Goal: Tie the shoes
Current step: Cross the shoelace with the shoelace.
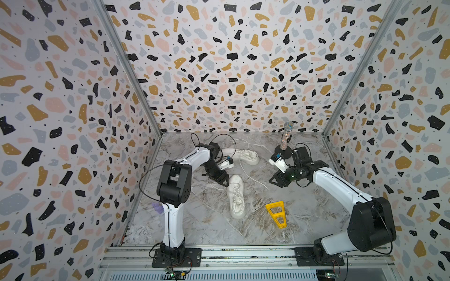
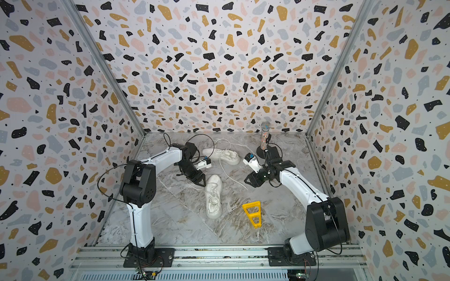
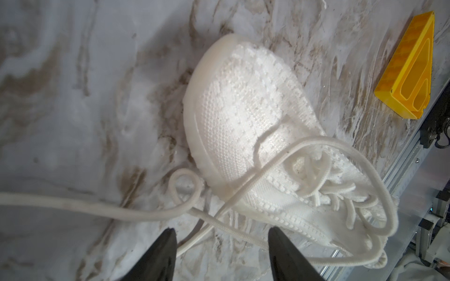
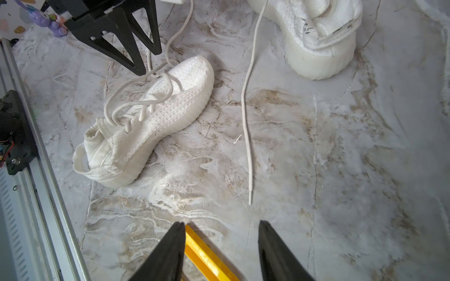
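Marbled table (image 1: 194,219), terrazzo walls. L gripper (image 3: 221,233) jaws apart, gripping nothing — a lace (image 3: 214,223) crosses btwn the tips, beside near shoe (image 1: 235,197), frame centre. R gripper (image 4: 221,225) approx. half open, empty. Far shoe (image 1: 246,155) just below centre.

Yellow wedge (image 1: 274,204) nr front; glitter mic (image 1: 286,142) upright at back; purple toy (image 1: 157,208) by wall.

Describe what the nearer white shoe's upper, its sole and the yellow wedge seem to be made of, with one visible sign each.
Shoe upper: knit fabric, matte; stitch rows show.
Sole: probably rubber or foam, smooth, faintly translucent, ribbed edge.
Yellow wedge: likely hard plastic, slightly glossy; crisp edges and cut-out slots.
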